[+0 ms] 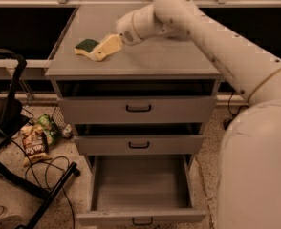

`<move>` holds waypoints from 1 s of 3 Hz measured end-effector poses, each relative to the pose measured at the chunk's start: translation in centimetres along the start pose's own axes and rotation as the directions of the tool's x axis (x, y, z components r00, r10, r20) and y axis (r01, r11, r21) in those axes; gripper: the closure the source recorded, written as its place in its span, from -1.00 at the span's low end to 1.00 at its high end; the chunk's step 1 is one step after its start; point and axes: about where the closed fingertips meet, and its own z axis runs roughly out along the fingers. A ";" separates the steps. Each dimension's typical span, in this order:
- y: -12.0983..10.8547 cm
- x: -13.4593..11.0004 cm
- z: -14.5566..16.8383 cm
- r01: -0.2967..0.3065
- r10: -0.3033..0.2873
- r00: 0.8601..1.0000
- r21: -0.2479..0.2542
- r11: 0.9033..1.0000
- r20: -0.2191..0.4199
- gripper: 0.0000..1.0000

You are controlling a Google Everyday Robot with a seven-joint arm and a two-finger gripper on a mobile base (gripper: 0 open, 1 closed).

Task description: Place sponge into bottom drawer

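Observation:
The sponge [86, 46], green on top with pale yellow foam, lies on the grey cabinet top [145, 56] near its left edge. My gripper [103, 48] reaches from the right and sits right at the sponge's right side, its cream fingers overlapping the sponge's edge. The bottom drawer [139, 184] is pulled out below, a wide grey tray with a small black handle [142, 221], and nothing lies in it.
The two upper drawers [138, 109] are nearly shut. My arm [217, 46] spans the right side of the view. A black stand [16, 128], cables and a snack bag [33, 144] lie on the floor at the left.

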 end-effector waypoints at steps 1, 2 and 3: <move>-0.4 0.2 3.2 -0.014 0.014 1.000 0.027 1.000 -0.028 -1.00; -0.8 2.6 6.0 -0.065 0.068 0.996 0.042 0.997 -0.066 -1.00; -1.6 5.2 7.9 -0.125 0.128 0.988 0.045 0.991 -0.088 -0.64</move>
